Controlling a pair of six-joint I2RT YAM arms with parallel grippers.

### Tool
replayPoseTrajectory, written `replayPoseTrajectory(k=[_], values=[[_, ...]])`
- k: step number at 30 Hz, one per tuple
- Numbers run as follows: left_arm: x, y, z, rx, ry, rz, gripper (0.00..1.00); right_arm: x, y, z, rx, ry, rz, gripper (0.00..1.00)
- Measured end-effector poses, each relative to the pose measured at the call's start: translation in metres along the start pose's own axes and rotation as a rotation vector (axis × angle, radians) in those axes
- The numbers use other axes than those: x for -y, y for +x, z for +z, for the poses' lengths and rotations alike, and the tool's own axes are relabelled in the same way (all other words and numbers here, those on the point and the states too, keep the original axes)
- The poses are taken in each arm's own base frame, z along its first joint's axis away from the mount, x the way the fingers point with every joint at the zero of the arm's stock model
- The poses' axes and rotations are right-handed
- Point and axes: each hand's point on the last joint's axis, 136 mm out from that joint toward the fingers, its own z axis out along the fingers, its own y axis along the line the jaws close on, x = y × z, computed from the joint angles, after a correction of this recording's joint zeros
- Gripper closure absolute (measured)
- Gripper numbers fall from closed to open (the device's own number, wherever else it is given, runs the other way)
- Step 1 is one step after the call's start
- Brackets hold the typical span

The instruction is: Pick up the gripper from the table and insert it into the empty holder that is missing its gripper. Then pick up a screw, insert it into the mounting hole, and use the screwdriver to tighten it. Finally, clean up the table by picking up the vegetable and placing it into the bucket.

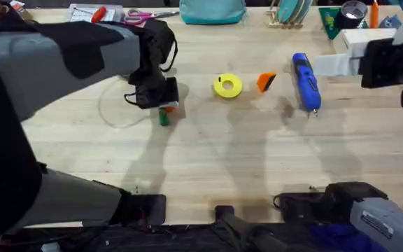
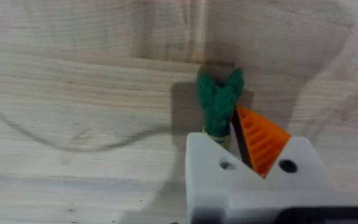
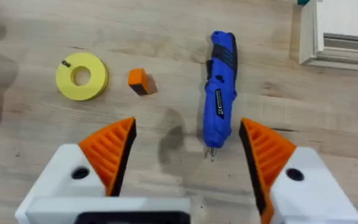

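Note:
The dark-green vegetable (image 2: 219,99) lies on the wood, its slim end caught between my left gripper's (image 2: 234,146) fingers. One finger is a bare white mount, the empty holder (image 2: 207,165); the other carries an orange ribbed pad (image 2: 261,140). In the overhead view the vegetable (image 1: 164,116) sits just under the left gripper (image 1: 161,102). The small orange gripper (image 1: 266,81) (image 3: 140,81) rests loose between the yellow ring and the blue screwdriver (image 1: 305,81) (image 3: 221,93). My right gripper (image 3: 188,155) hovers open above the table near the screwdriver's tip. The bucket is out of view.
A yellow ring (image 1: 227,85) (image 3: 81,76) lies mid-table. A white box (image 3: 347,31) stands beside the screwdriver. Along the far edge are a teal bag (image 1: 212,10), scissors (image 1: 142,14) and a dark tape roll (image 1: 352,10). The right arm (image 1: 387,59) reaches in from the right.

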Motion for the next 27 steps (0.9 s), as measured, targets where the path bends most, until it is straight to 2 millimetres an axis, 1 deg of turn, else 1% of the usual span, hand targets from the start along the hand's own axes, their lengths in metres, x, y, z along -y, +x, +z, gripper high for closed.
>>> replayPoseTrajectory(k=[13, 16, 19, 27], values=[[0.0, 0.0, -0.001, -0.002, -0.001, 0.0, 0.99, 0.0, 0.0, 0.0, 0.0, 0.0, 0.0, 0.005], [0.001, -0.002, -0.011, 0.022, 0.012, 0.0, 0.99, 0.0, 0.0, 0.0, 0.0, 0.0, 0.0, 0.005], [0.002, -0.003, -0.037, 0.068, 0.038, 0.0, 0.99, 0.0, 0.0, 0.0, 0.0, 0.0, 0.0, 0.005], [0.003, -0.002, -0.133, 0.271, 0.14, 0.003, 0.99, 0.0, 0.0, 0.0, 0.0, 0.0, 0.0, 0.005]])
